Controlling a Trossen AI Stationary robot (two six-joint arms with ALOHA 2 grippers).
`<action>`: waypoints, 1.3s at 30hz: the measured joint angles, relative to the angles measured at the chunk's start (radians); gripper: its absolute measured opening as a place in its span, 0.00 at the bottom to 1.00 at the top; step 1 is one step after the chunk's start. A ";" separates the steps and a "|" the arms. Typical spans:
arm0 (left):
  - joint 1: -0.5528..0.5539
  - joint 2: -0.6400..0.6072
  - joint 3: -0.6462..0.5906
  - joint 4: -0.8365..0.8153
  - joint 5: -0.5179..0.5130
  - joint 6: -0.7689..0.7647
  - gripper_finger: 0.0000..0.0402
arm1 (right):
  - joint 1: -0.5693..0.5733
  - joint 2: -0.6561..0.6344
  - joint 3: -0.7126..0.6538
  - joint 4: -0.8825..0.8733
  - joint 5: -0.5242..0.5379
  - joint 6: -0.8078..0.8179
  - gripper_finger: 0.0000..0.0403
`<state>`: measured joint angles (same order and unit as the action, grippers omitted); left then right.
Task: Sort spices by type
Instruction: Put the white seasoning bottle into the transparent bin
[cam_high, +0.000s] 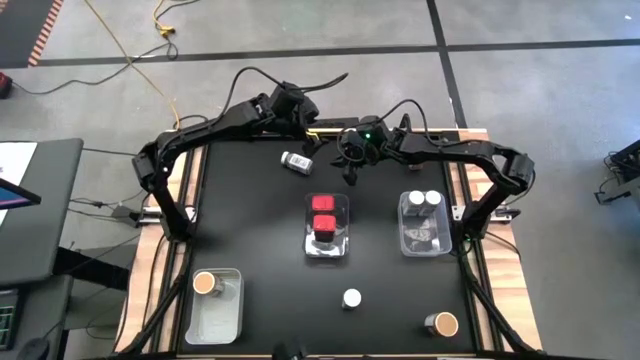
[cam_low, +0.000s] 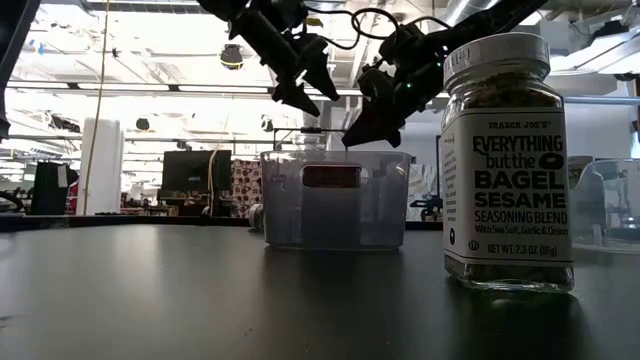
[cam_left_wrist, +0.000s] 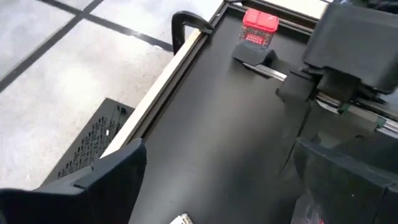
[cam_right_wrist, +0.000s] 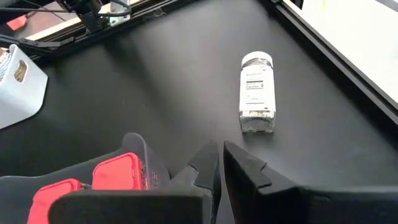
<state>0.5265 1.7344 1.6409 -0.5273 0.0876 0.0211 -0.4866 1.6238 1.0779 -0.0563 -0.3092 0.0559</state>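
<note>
Overhead cam straight down, low cam tabletop-level, close on jar (cam_low: 508, 160), wrist cams angled at tabletop

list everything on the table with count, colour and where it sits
red-lidded spice containers: three seen, red tops, two in the middle clear bin, one on the table near the far-right corner
white-lidded jars: two, in the right clear bin
white-lidded jar lying on its side: one, far part of the table between the arms
white-lidded jar: one, upright, near edge, centre
brown-topped jar: one, in the near-left clear bin
brown-topped jar: one, near-right corner
clear bins: three, transparent
table: one, black
left pincer: open, above the far edge
right pincer: shut, empty, beyond the middle bin
</note>
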 joint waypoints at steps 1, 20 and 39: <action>-0.001 0.000 0.000 0.001 -0.008 -0.013 0.96 | 0.000 0.000 0.000 0.000 0.000 0.000 0.13; 0.053 -0.196 -0.428 0.279 0.119 -0.050 0.96 | 0.002 0.000 0.000 0.043 0.012 0.024 0.16; 0.047 -0.412 -0.731 0.394 0.026 -0.179 0.96 | 0.049 0.209 0.372 -0.105 0.209 -0.066 0.71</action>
<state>0.5732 1.3226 0.9096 -0.1330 0.1139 -0.1580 -0.4377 1.8324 1.4497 -0.1617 -0.1004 -0.0100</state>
